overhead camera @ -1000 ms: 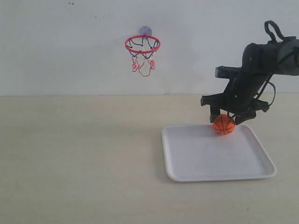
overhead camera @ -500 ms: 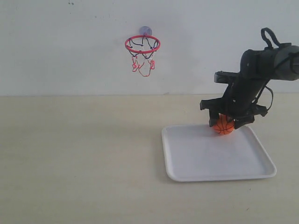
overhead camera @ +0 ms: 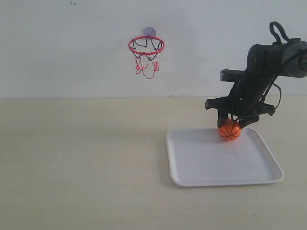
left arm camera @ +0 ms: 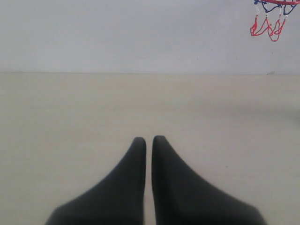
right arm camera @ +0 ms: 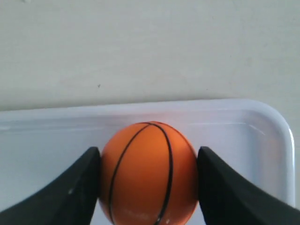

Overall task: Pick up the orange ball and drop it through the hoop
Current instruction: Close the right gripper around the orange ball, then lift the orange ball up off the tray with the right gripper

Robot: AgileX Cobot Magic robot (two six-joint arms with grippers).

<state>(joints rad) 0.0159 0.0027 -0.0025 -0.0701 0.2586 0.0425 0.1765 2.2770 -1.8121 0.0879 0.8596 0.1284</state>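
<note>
the orange ball (right arm camera: 149, 172) looks smooth and glossy, rubbery. the white tray (overhead camera: 211, 163) is smooth plastic with a soft sheen. the hoop (overhead camera: 146, 53) carries a string net. the table (overhead camera: 86, 158) is matt.

1. The bench (overhead camera: 86, 158) fills the front, and the wall (overhead camera: 57, 48) stands behind it.
2. The hoop (overhead camera: 146, 46) is fixed to the wall, high above the bench and left of the middle.
3. The tray (overhead camera: 216, 167) lies flat on the bench at the right, well apart from the hoop.
4. The ball (overhead camera: 230, 129) is inside the tray, by its far rim and right of that rim's middle.
5. The right hand (overhead camera: 233, 124) is above the ball, with one finger touching each side of it.
6. The left hand (left arm camera: 149, 140) is over the bench, pointing at the wall, its fingers nearly touching.
</note>
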